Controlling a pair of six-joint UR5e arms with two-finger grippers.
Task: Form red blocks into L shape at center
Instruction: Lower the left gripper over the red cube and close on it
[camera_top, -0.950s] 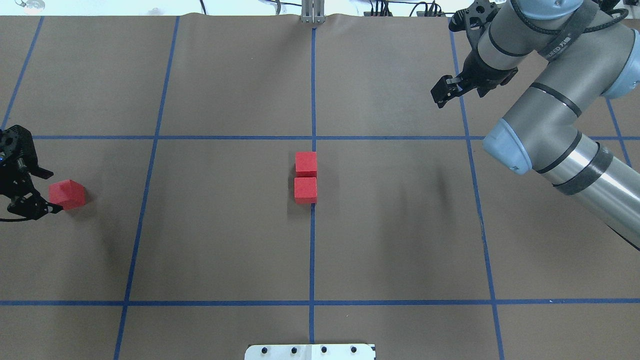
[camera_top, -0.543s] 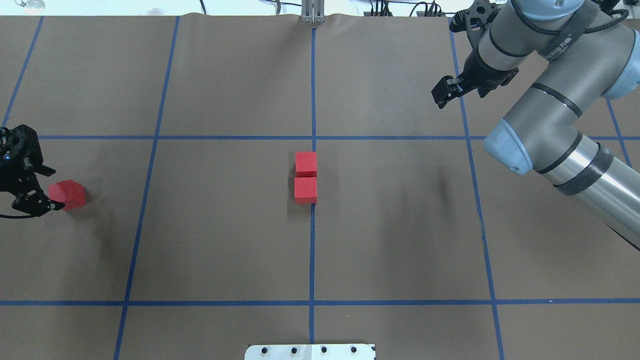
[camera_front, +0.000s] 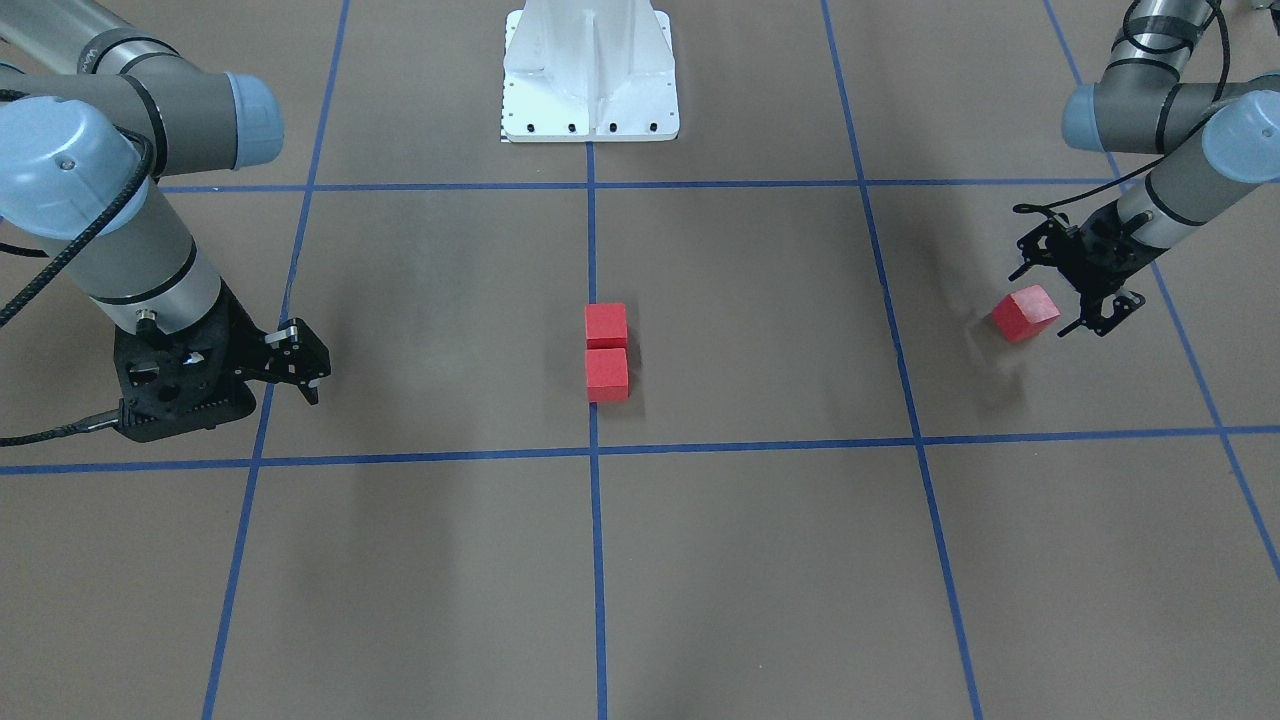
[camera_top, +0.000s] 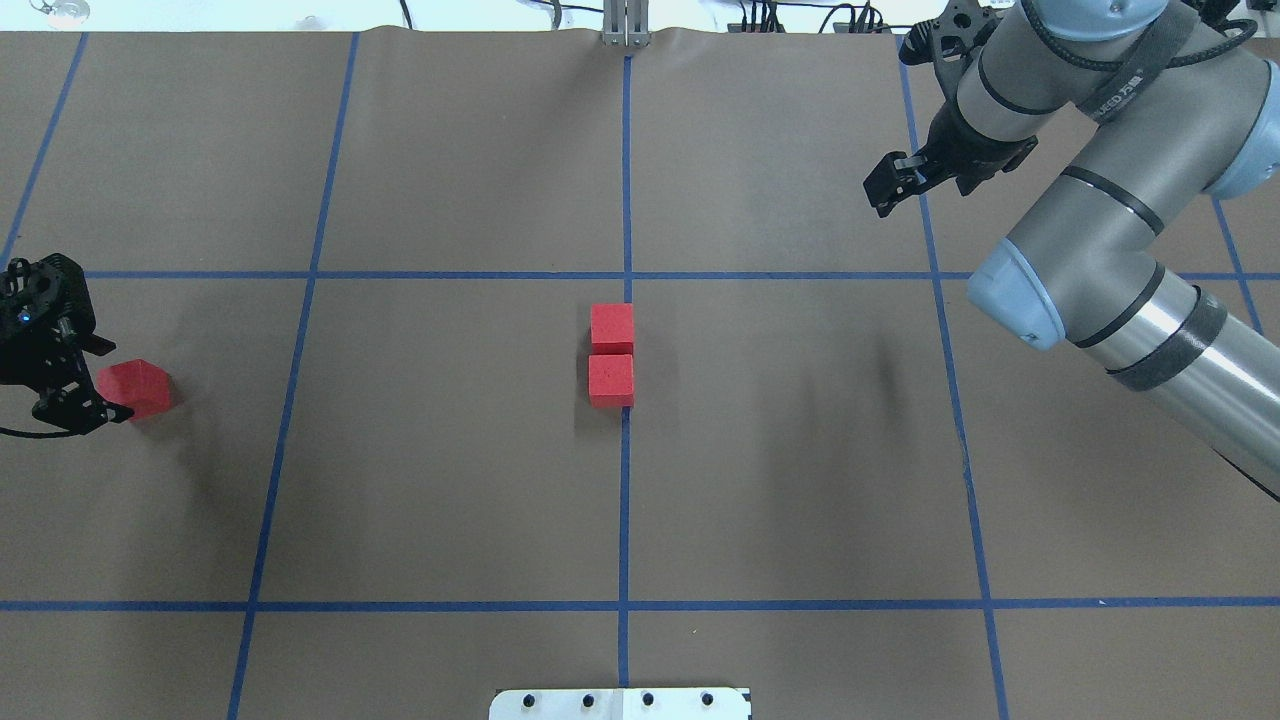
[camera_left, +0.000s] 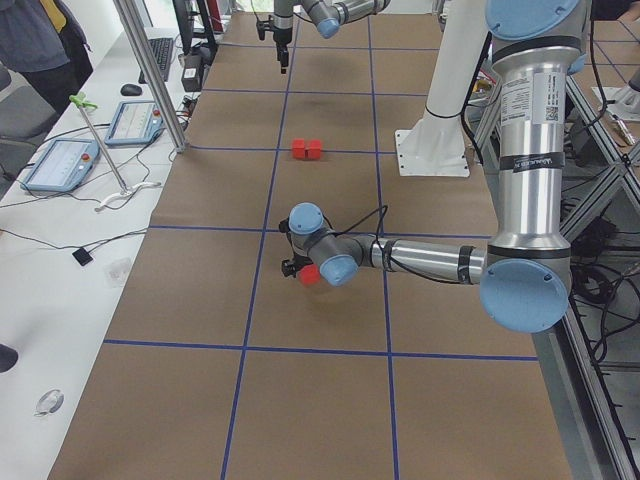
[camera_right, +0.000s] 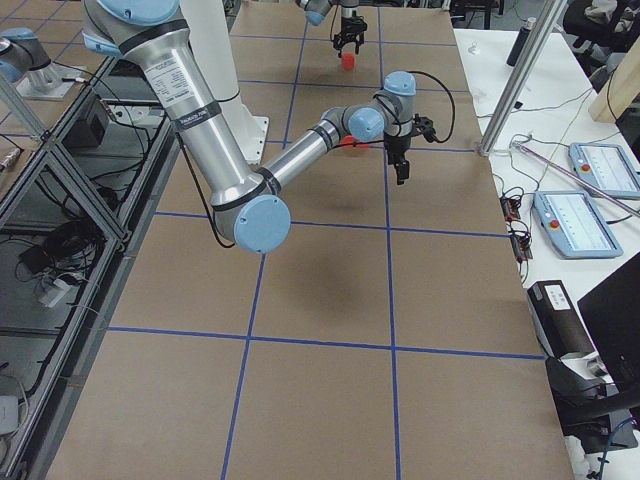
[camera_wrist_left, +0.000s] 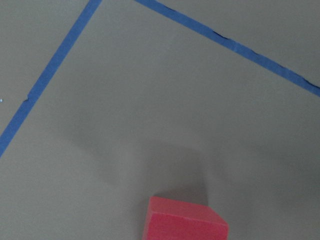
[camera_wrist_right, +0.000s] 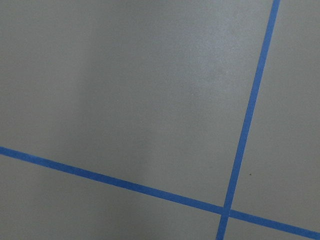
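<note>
The left gripper (camera_top: 95, 380) hangs low at the table's left edge with its jaws spread wide close to a lone red block (camera_top: 135, 388). In the front-facing view the two fingers (camera_front: 1100, 322) stand just beside the block (camera_front: 1025, 312), not closed on it; whether they touch it cannot be told. The block sits turned at an angle to the grid, and the left wrist view shows it (camera_wrist_left: 185, 220) at the bottom edge, on bare brown paper.

The right gripper (camera_top: 885, 185) hovers over the far right of the table, near a blue tape line (camera_top: 935, 300), holding nothing. Its fingers are spread wide apart. Its wrist view shows only paper and crossing tape.

At the center (camera_top: 626, 450), two more red blocks (camera_top: 611, 355) lie touching in a short row along the middle tape line, just to its left, well apart from the lone block. The white base (camera_front: 590, 70) stands at the line's end.
</note>
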